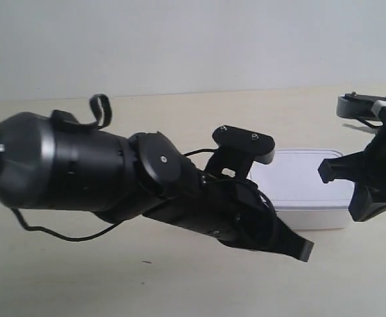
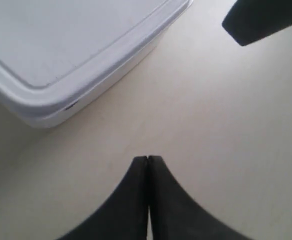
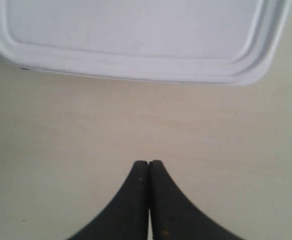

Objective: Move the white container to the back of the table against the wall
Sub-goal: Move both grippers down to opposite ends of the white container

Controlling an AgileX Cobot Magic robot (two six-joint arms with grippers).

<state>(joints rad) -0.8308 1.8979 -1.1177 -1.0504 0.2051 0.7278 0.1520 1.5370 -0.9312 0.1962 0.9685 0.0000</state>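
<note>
The white container [image 1: 310,190] sits with its lid [image 3: 136,30] on, out on the table [image 1: 180,284], well apart from the wall [image 1: 180,39], with a band of bare tabletop behind it. Neither of my grippers holds it. My left gripper [image 2: 147,164] is clenched on nothing, fingertips pressed together, near one rounded corner of the box. My right gripper [image 3: 148,166] is clenched empty as well, facing one long side across a strip of table. I judge a push to be the likely move, and that is where trouble lies. Pressing near a corner could spin the box instead of sliding it straight. A fingertip catching under the overhanging rim could pry the lid up. With both arms crowded at one small box, they could also knock each other. The arm at the exterior view's left [image 1: 180,191] reaches low and slanted across the table, its tip down just in front of the box. The arm at the exterior view's right [image 1: 378,172] hangs by the box's end; it does not touch the box.
</note>
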